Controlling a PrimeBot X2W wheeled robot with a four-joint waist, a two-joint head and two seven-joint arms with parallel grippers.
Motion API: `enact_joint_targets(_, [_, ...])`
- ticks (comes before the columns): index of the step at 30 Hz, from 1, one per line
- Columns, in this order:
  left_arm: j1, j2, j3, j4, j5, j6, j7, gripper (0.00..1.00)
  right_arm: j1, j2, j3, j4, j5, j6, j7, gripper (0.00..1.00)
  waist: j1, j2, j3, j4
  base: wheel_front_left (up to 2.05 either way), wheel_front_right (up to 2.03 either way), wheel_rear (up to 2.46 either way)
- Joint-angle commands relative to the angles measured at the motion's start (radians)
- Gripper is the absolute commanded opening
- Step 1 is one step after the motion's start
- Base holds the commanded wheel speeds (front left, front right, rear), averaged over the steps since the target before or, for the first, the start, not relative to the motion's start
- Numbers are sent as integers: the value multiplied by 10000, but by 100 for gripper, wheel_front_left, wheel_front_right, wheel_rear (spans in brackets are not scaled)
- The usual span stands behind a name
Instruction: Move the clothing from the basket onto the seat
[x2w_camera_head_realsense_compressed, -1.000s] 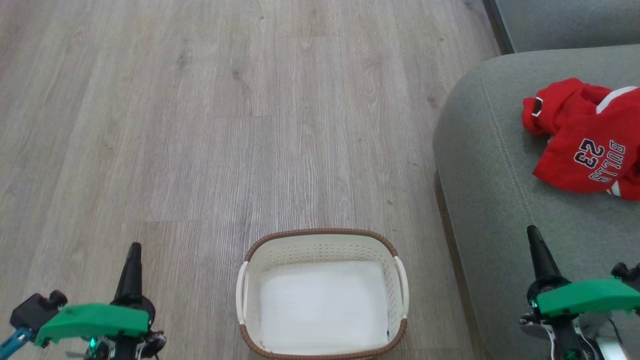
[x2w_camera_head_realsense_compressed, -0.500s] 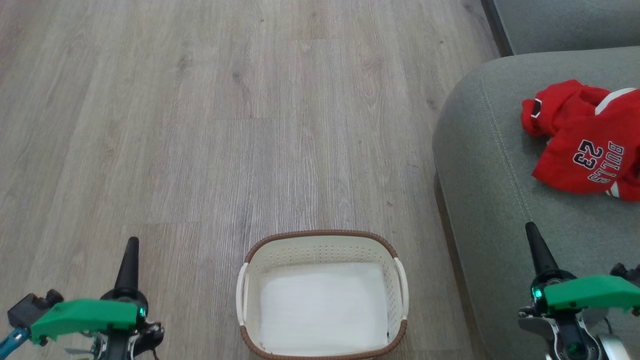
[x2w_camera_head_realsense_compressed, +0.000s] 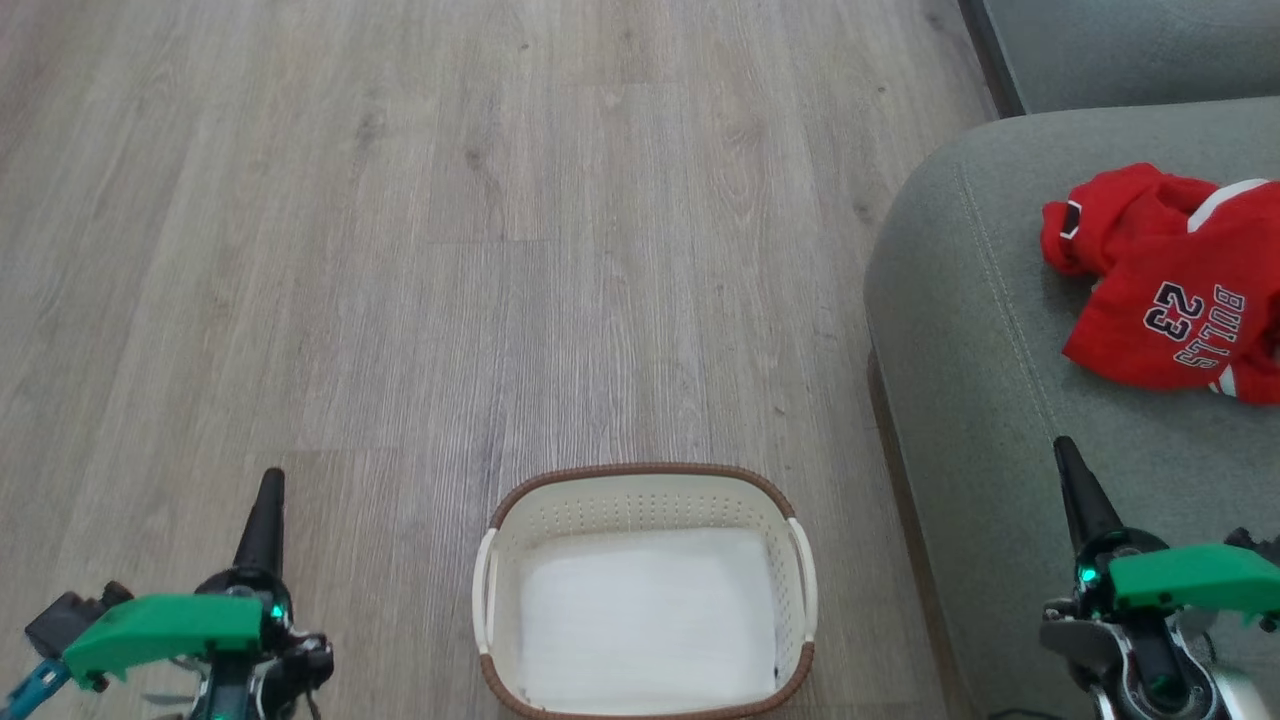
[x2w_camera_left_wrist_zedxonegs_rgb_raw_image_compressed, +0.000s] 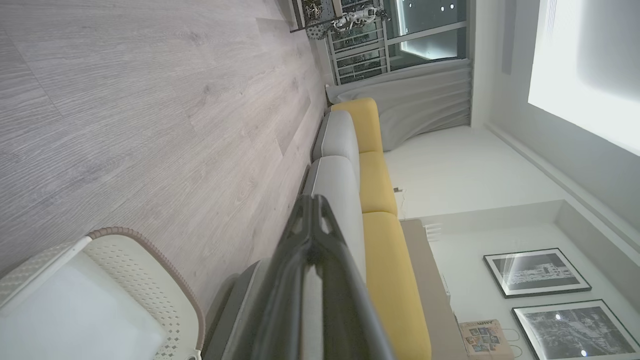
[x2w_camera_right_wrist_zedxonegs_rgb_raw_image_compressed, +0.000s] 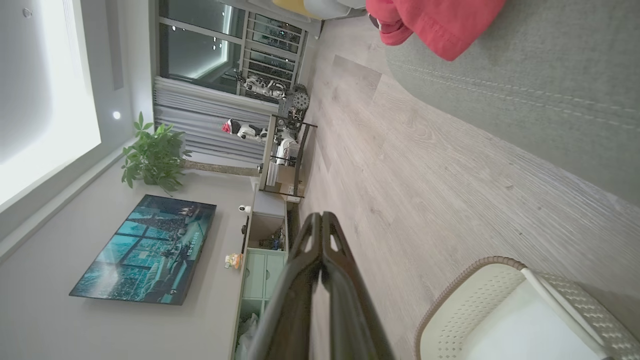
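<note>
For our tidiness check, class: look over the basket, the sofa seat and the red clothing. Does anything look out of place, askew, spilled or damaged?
Nothing is spilled or damaged. The clothing lies crumpled, unfolded, on the seat; the basket stands upright on the floor with no clothing in it.

A pale grey wood-look plank floor (x2w_camera_head_realsense_compressed: 450, 250) ran from six o'clock up to twelve in the head view. In the right wrist view, a dark window (x2w_camera_right_wrist_zedxonegs_rgb_raw_image_compressed: 200, 45) with grey curtains (x2w_camera_right_wrist_zedxonegs_rgb_raw_image_compressed: 200, 125) sat at eleven o'clock. A leafy potted plant (x2w_camera_right_wrist_zedxonegs_rgb_raw_image_compressed: 155, 157) stood at nine, a wall-hung screen (x2w_camera_right_wrist_zedxonegs_rgb_raw_image_compressed: 145, 250) at eight, and a pale green cabinet (x2w_camera_right_wrist_zedxonegs_rgb_raw_image_compressed: 262, 280) near six. In the left wrist view, yellow back cushions (x2w_camera_left_wrist_zedxonegs_rgb_raw_image_compressed: 380, 190) lay near the centre. Two framed pictures (x2w_camera_left_wrist_zedxonegs_rgb_raw_image_compressed: 537, 272) hung on a white wall (x2w_camera_left_wrist_zedxonegs_rgb_raw_image_compressed: 475, 170) at four o'clock, and a bright ceiling panel (x2w_camera_left_wrist_zedxonegs_rgb_raw_image_compressed: 585, 65) glowed at two.
</note>
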Motion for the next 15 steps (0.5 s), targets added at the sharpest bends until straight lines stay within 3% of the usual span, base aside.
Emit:
enact_joint_targets(1, [-614,47,408,-268,-310,-90,98,0,-505,28,57,-292,306,-1,143,0,0,0,-7,0,0,0,0])
enact_joint_targets(15, [-821,-75,607,-145,-1741,-140,503,0,-675,220,-173,-193,1691,-2,556,0,0,0,-69,-2,0,0,0])
